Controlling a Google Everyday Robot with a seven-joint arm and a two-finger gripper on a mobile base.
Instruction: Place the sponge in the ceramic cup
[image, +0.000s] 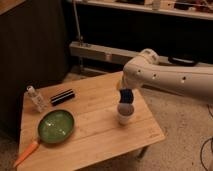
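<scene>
My gripper (126, 96) hangs at the end of my white arm (170, 82), which reaches in from the right over the right half of the wooden table (95, 142). It is clamped on the blue sponge (126, 93), holding it straight above the mouth of the white cup (124, 116). The sponge's lower edge sits about level with the cup's rim, and I cannot tell whether the 2 touch. None of the sponge looks to be down inside the cup. The cup stands upright on the right part of the table, roughly midway between the far and near edges, with bare wood all round it. Well to the left, near the near-left corner, lies 1 round green dish (56, 126). An orange piece (26, 152) pokes out from its near-left side toward the table corner, and I cannot tell whether it is joined to the dish. Farther back on the left stands 1 small clear bottle (36, 99). Just to its right lies a black oblong (62, 96), flat on the wood and angled toward the far edge. Beyond the table a pale rail (100, 52) runs across a dark background.
</scene>
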